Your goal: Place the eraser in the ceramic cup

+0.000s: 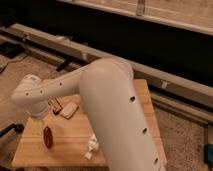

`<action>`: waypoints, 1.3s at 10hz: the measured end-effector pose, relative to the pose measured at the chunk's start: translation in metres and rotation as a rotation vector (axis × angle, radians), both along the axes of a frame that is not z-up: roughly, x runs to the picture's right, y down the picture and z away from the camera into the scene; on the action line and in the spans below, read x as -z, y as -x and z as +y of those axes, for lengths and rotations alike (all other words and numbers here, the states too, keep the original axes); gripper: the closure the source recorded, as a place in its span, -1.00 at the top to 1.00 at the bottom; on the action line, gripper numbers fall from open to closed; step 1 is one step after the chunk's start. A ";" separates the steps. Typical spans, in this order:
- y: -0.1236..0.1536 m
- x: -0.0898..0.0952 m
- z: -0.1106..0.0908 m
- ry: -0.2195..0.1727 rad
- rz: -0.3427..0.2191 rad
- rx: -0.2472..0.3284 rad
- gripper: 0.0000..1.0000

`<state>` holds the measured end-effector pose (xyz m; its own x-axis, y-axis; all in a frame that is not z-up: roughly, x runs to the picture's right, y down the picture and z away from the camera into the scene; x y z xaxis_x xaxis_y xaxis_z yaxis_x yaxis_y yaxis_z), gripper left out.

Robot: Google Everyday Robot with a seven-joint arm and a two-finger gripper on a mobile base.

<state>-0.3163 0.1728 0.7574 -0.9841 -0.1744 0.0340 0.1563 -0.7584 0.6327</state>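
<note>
On the wooden table we see the eraser lying flat toward the back left, just beside the cream block. Below the rounded end joint of the white arm, the gripper hangs over the table's left side, near the red chili-like thing. We cannot tell whether it is apart or together.

No readable text or labels are showing anywhere, and the gripper is hanging over the wooden table's left end.
</note>
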 end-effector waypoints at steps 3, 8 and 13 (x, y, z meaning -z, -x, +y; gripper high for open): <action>0.000 0.000 0.000 0.000 0.000 0.000 0.60; 0.000 0.000 0.000 0.000 0.000 0.000 0.60; 0.004 -0.005 -0.004 -0.009 0.031 0.027 0.60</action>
<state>-0.3202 0.1688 0.7626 -0.9869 -0.1486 0.0628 0.1552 -0.7681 0.6212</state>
